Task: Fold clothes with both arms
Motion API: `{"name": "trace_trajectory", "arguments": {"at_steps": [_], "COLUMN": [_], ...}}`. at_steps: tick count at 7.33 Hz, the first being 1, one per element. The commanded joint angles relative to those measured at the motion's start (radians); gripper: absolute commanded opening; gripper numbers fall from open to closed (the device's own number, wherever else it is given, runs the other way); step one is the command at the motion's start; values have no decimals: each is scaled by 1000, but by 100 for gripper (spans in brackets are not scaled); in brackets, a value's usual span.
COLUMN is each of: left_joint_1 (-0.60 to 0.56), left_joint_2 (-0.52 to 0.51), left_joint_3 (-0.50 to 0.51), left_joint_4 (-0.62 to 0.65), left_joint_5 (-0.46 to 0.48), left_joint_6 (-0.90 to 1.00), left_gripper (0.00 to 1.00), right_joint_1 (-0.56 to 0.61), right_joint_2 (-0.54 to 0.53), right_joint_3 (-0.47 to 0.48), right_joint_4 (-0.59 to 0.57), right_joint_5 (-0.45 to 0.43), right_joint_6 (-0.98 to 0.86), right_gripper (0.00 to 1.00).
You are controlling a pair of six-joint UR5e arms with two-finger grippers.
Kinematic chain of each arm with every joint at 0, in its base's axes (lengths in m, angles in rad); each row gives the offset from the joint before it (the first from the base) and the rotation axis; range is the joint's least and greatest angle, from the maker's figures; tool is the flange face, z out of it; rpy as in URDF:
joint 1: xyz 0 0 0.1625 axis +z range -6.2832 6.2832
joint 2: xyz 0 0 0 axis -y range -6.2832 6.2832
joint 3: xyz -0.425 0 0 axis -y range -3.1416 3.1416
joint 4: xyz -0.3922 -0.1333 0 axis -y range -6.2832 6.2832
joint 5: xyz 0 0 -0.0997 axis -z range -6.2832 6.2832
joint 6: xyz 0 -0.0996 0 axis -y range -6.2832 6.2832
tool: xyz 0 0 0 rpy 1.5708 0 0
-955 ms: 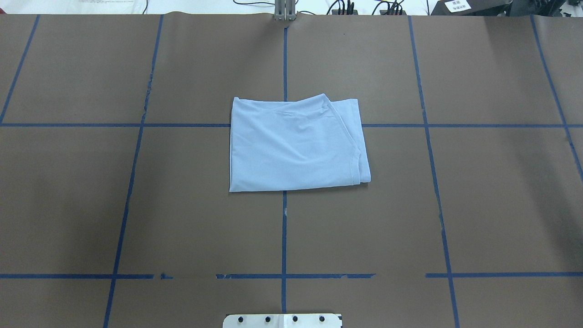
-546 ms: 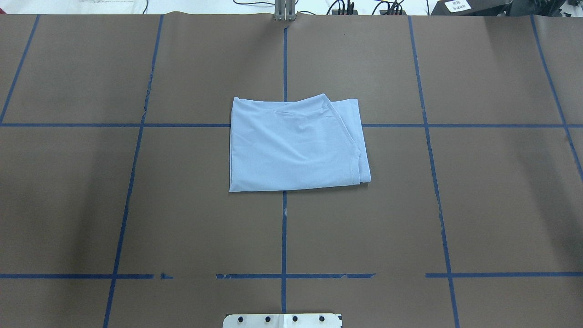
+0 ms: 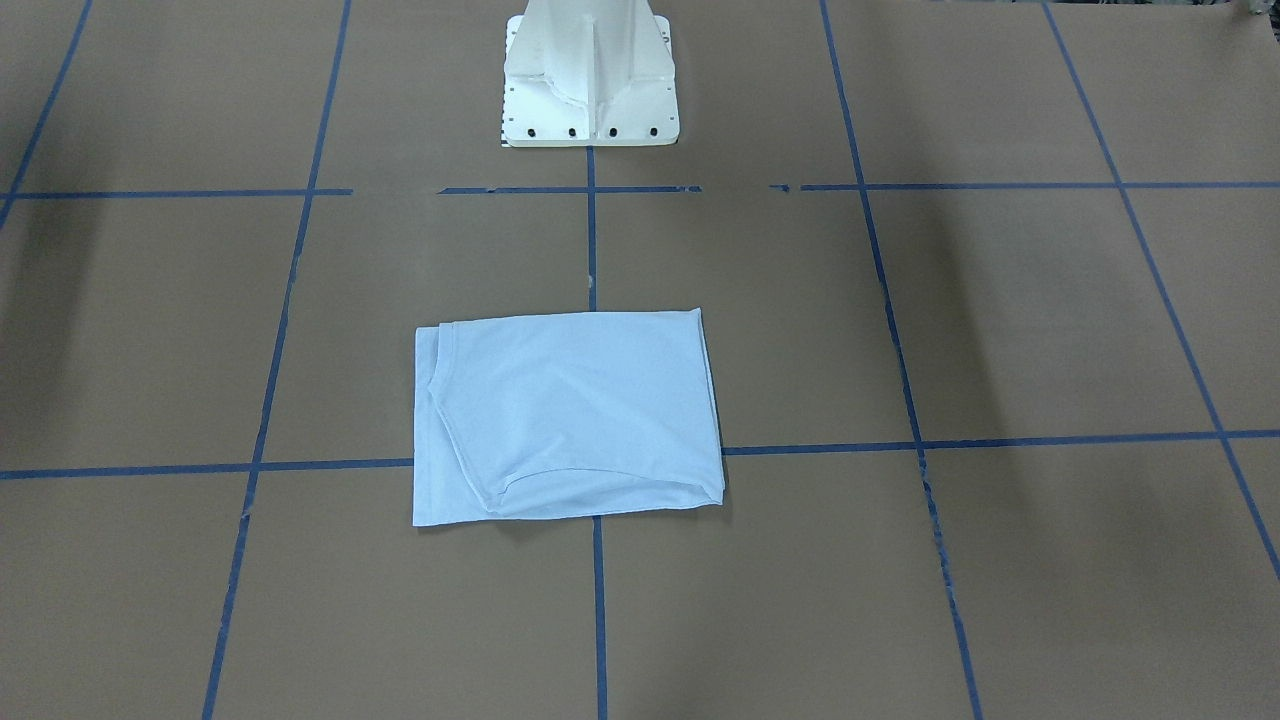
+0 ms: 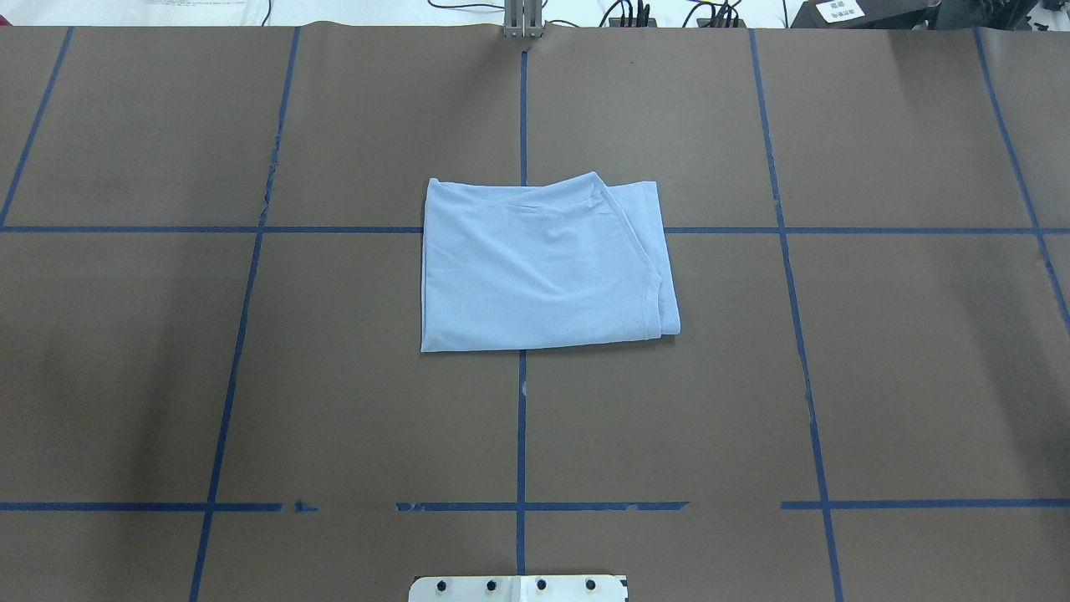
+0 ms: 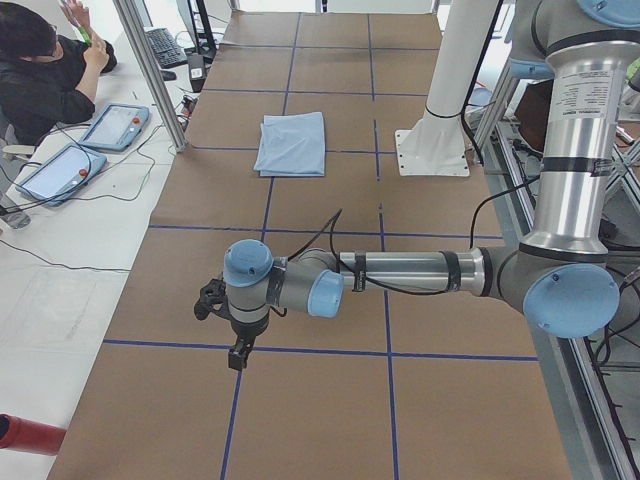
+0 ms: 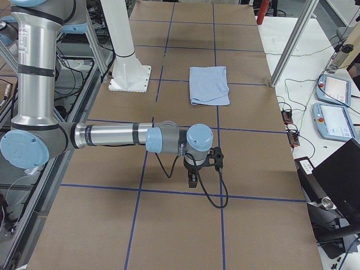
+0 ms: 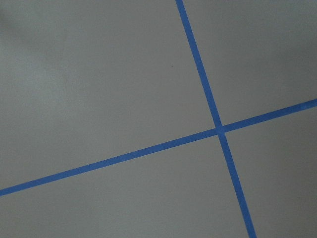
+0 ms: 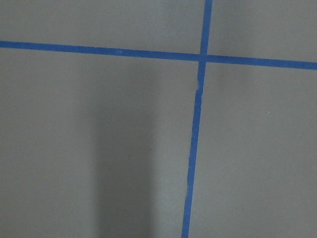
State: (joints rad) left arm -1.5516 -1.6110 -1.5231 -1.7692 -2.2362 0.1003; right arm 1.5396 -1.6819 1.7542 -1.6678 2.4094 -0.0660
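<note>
The pale blue T-shirt [image 4: 539,267] lies folded into a flat rectangle at the middle of the brown table, with a sleeve hem showing on its right side. It also shows in the front-facing view [image 3: 570,415] and in both side views [image 5: 292,143] [image 6: 209,85]. Its print and collar are hidden. My left gripper [image 5: 238,356] hangs well above bare table far from the shirt, at the table's left end. My right gripper [image 6: 192,181] hangs likewise at the right end. I cannot tell whether either is open or shut. Both wrist views show only table and blue tape.
The white pedestal base [image 3: 590,70] stands at the robot's edge of the table. Blue tape lines grid the brown cover. An operator [image 5: 40,70] sits beyond the far edge by teach pendants [image 5: 115,125]. A metal post stands at the table's far edge.
</note>
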Motion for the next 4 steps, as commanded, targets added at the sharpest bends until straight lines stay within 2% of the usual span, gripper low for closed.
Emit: {"name": "trace_trajectory", "arguments": {"at_steps": [1,2,4], "left_joint_1": [-1,1,1], "left_joint_2": [0,2,2], "left_joint_3": [-69,-71,-69], "left_joint_4": [106,109,109], "left_joint_5": [-23,-63,-62], "left_joint_6": [-51,-69,-70], "left_gripper": [100,100,100], "right_joint_1": [5,11,22], "right_joint_2": [-1,-7,-28], "right_joint_3": [-2,-1,-4], "right_joint_4": [-1,-1,-1], "right_joint_5": [1,2,1], "right_joint_6": [0,0,5], "right_gripper": [100,100,100]}}
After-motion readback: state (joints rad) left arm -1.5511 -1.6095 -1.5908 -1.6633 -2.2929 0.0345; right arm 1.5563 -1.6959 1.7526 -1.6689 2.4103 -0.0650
